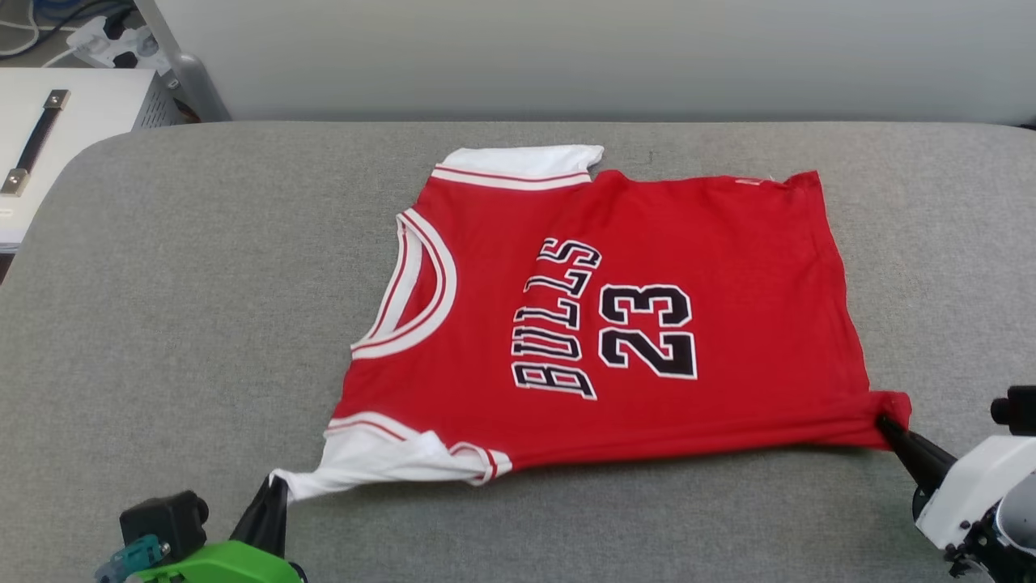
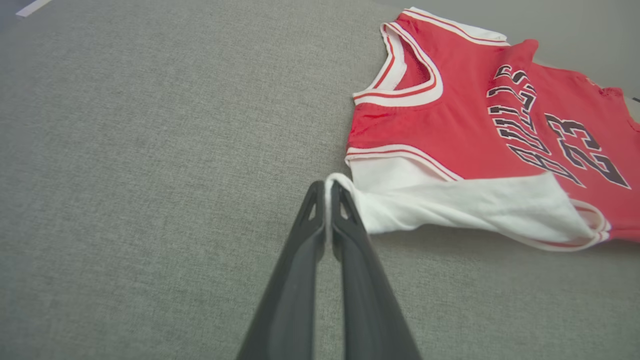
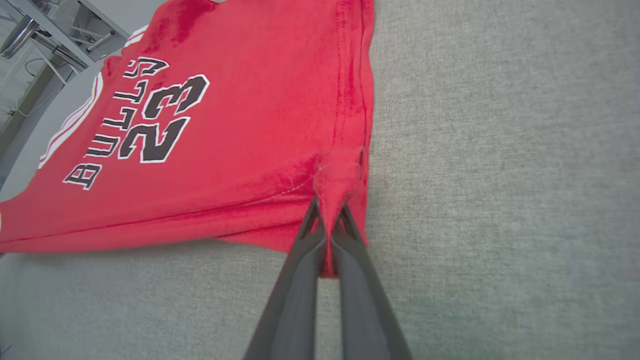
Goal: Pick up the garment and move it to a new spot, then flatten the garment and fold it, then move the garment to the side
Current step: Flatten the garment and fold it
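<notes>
garment [image 1: 728,243]: your jersey's bright red, white sleeves, red-white striped trim
print [image 1: 647,356]: black "BULLS 23", white outlines
tabletop [image 1: 202,283]: plain grey weave

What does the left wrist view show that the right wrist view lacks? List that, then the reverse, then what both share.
Left wrist view: the left gripper pinching the white sleeve. Right wrist view: the right gripper pinching the red hem corner, plus a metal frame. Both: the garment with its BULLS 23 print, and the grey surface.
</notes>
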Motion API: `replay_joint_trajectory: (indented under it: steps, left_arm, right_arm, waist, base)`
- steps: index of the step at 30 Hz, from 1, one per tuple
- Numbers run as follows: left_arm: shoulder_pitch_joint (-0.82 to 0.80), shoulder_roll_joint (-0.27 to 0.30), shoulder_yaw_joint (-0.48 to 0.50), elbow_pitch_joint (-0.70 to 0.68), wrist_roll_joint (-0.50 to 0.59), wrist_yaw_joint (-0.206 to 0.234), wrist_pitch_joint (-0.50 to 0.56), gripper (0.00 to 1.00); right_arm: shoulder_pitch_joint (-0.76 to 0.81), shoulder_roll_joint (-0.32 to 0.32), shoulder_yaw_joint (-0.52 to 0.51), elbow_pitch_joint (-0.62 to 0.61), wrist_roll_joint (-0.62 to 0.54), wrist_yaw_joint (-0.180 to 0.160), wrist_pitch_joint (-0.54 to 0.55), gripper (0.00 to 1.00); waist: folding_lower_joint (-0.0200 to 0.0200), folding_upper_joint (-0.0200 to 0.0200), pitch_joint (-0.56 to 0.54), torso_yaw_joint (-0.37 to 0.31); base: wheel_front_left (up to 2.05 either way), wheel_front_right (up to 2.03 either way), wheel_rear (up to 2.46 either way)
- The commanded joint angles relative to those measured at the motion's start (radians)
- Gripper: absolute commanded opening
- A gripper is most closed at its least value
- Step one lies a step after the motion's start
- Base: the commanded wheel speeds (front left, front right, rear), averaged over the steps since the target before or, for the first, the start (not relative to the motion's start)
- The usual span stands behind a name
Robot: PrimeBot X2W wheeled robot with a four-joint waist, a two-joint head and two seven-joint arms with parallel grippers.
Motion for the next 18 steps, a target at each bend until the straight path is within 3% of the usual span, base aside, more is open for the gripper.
replay_joint_trajectory:
  steps: [1,10,18]
  left_arm:
    - [0.033,0.016,0.019,-0.012,-0.011,0.021,-0.001,0.0]
    - [0.141,0.029,0.043,-0.108,-0.022,0.069,0.007,0.0]
    - [-0.006,0.024,0.03,-0.084,0.003,0.051,-0.002,0.0]
  right_arm:
    - [0.03,-0.02,-0.025,-0.003,0.002,-0.002,0.002,0.0]
    - [0.174,-0.003,-0.156,-0.071,-0.071,-0.002,0.046,0.0]
    - [0.183,0.074,-0.298,-0.114,-0.238,-0.002,0.12,0.0]
  waist:
    - [0.0001,0.0,-0.008,0.003]
    - [0.0001,0.0,-0.008,0.006]
    - [0.0001,0.0,0.032,0.009]
  base:
    - [0.0,0.0,0.0]
    - [0.0,0.0,0.0]
    - [0.0,0.0,0.0]
